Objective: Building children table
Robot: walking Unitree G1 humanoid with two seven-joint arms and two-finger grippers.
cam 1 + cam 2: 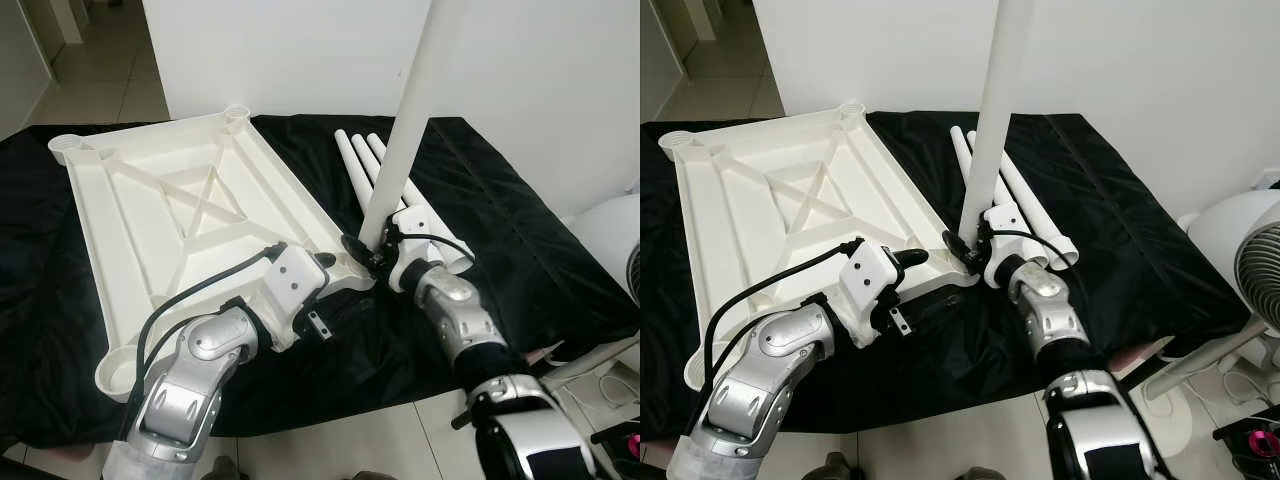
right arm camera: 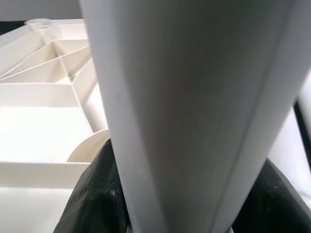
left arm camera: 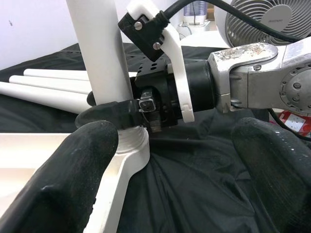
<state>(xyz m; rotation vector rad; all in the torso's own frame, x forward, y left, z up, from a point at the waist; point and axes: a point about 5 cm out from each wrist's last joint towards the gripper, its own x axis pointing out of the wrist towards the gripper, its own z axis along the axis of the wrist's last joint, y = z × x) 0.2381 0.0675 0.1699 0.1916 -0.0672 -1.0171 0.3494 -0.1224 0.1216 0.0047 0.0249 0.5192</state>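
Right claw [image 1: 372, 252] clamped round white leg [image 1: 405, 120], upright in corner socket of upturned tabletop [image 1: 170, 215] on black cloth. Left claw [image 1: 322, 290] open beside that corner. Best kept vertical, pressed straight down.

The tabletop [image 1: 190, 215] lies upside down on the cloth [image 1: 520, 250], which covers a worktable [image 1: 100, 75] in front of the wall [image 1: 540, 60]. At its near right corner socket [image 3: 131, 145] a leg [image 1: 405, 120] stands upright, and the right gripper [image 1: 372, 250] is clamped around the leg's base. The left gripper [image 1: 322, 262] sits just left of that corner, over the tabletop's near edge, fingers [image 3: 68, 179] spread either side of the socket. Behind the standing leg, three spare legs [image 1: 362, 160] lie side by side on the cloth. A fan [image 1: 1250, 260] stands off to the right.
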